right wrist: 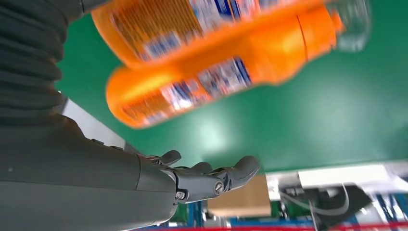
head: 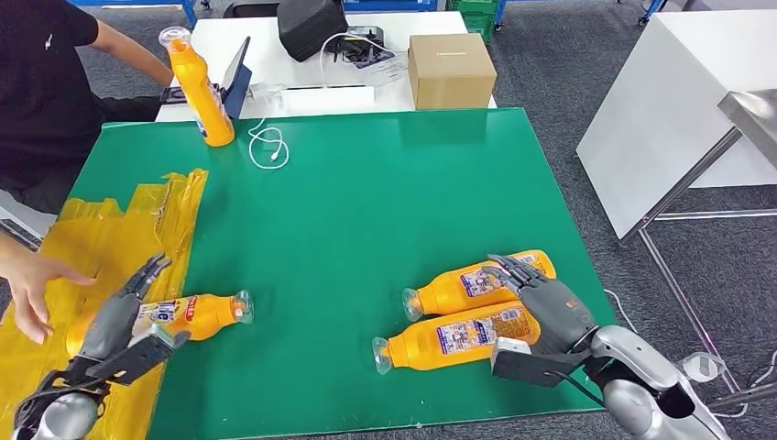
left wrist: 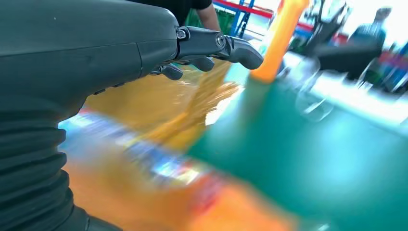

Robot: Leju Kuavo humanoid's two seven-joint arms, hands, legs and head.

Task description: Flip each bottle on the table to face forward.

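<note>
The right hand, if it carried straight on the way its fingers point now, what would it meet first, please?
Probably no lying bottle: the right hand reaches up-left over the two bottles, fingertips above the farther one's base end. The right wrist view shows its fingers open and apart from the bottles, so it might pass above.

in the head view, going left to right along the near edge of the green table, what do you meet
person's hand → left hand → lying bottle by the yellow sheet → two lying bottles → right hand
</note>
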